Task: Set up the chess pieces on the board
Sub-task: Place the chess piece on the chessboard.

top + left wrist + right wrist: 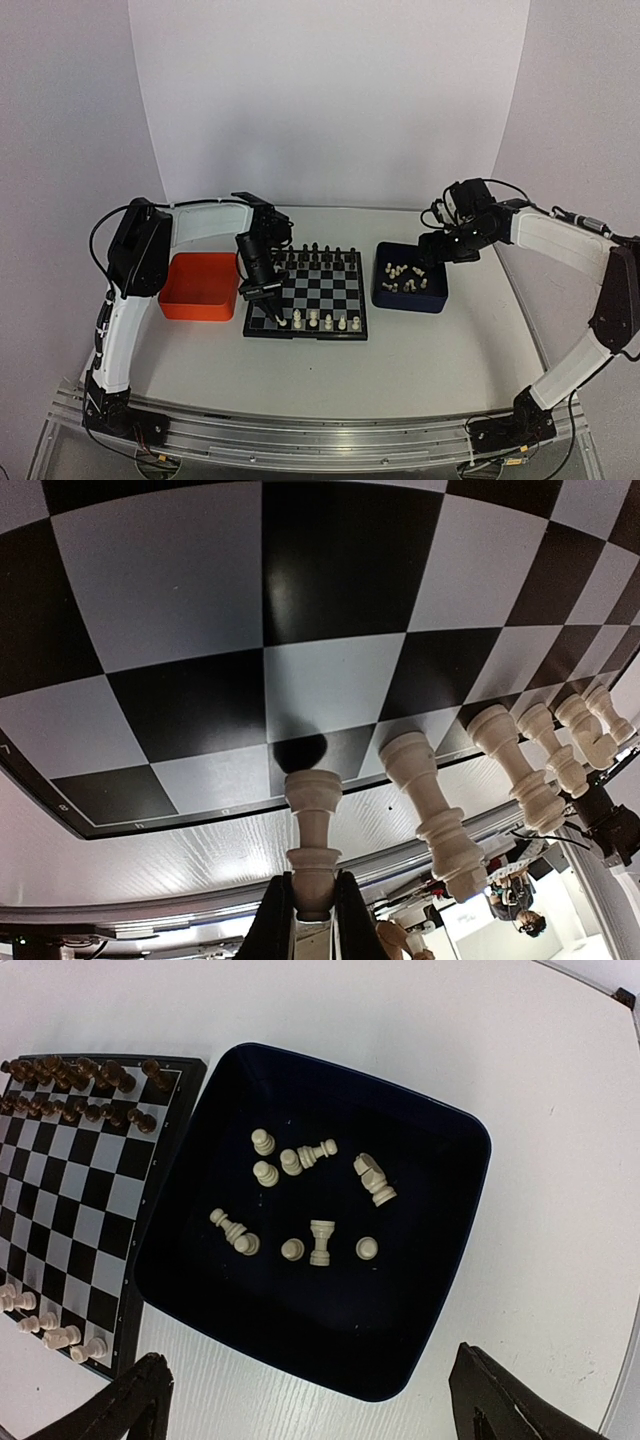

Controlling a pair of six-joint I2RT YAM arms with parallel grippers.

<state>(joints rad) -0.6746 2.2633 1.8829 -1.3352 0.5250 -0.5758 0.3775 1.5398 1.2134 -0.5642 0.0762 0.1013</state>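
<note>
One white piece (313,825) is pinched in your left gripper (312,920), jaws shut tight on its head end, straight ahead of the fingertips. Its long axis runs out from the fingers toward the board (160,590), broad base leading, so it leans at a tilt over the edge square below the gripper; I cannot tell whether the base touches. More white pieces stand in a row just to this gripper's right.

Your right gripper (308,1360) is spread wide and holds nothing. It hovers over the dark blue tray (440,1290), where the loose chess pieces (321,1242) sit between and beyond its fingers. Some stand upright and others lie on their sides, pointing different ways.

Judge them light, hard and smooth: they will likely slip or roll under a glancing touch and topple easily. Take each across its narrow stem below the head, squarely to its length
</note>
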